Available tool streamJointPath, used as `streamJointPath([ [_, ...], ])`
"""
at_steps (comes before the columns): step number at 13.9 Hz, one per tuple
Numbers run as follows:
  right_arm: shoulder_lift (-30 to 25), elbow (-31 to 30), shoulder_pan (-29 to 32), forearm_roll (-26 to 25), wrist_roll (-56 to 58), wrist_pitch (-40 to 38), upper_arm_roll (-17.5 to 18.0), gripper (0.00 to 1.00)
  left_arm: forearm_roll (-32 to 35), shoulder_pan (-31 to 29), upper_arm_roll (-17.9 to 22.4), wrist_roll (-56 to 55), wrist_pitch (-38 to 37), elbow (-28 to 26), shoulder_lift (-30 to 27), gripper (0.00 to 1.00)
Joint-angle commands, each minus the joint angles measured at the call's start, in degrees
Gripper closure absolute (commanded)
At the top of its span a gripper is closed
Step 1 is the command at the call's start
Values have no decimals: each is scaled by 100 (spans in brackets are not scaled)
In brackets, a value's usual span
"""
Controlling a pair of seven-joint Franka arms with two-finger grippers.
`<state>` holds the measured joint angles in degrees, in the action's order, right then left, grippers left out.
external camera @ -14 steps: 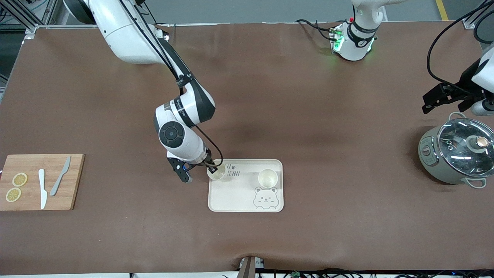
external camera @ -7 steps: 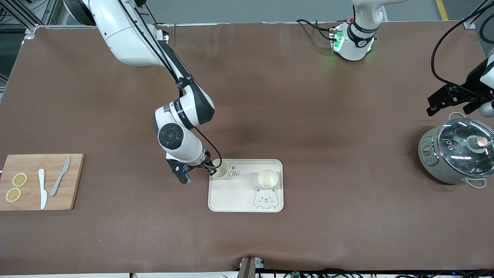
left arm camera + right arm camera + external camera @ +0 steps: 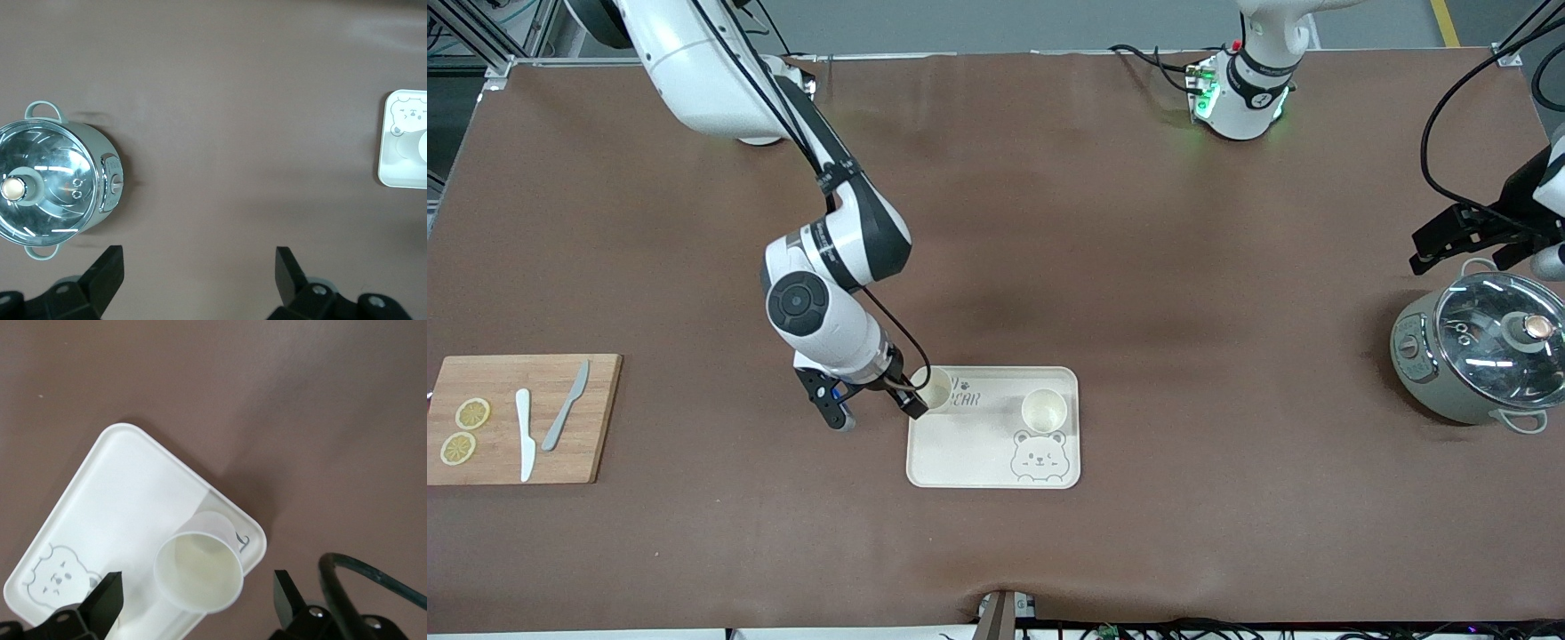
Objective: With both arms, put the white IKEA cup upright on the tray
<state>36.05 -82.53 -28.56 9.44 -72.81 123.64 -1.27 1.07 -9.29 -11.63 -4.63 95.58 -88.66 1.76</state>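
The cream tray (image 3: 978, 444) shows a bear face and lettering ending "EAR"; two white cups (image 3: 935, 388) (image 3: 1044, 409) stand upright on it. The right pincer (image 3: 876, 404) hangs spread beside the corner cup, gripping nothing. The left pincer (image 3: 1463, 244) waits spread over the worktop (image 3: 1138, 267) by a glass-lidded pot (image 3: 1480, 351).

Cream tray (image 3: 960, 462) with grey bear-face drawing (image 3: 1038, 457) and grey lettering, two white cups (image 3: 935, 388) (image 3: 1044, 409), brown bench (image 3: 1138, 267), sage-green pot (image 3: 1476, 351) with glass lid, wooden cutting board (image 3: 489, 391) with yellow lemon slices (image 3: 464, 431), white knife (image 3: 524, 434), grey knife (image 3: 566, 404).

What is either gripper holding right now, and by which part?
Nothing. The right gripper is open over the cup on the tray; the left gripper hangs open by the pot.
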Motion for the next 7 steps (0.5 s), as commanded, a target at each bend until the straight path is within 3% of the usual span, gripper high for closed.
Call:
streamJointPath([
  [1, -606, -96, 105, -100, 712, -733, -162, 0, -20, -46, -24, 85, -22, 121, 105, 0],
  [7, -1792, -158, 895, -100, 1523, -2421, -180, 0, -28, 24, -32, -3, 22, 130, 255, 0],
])
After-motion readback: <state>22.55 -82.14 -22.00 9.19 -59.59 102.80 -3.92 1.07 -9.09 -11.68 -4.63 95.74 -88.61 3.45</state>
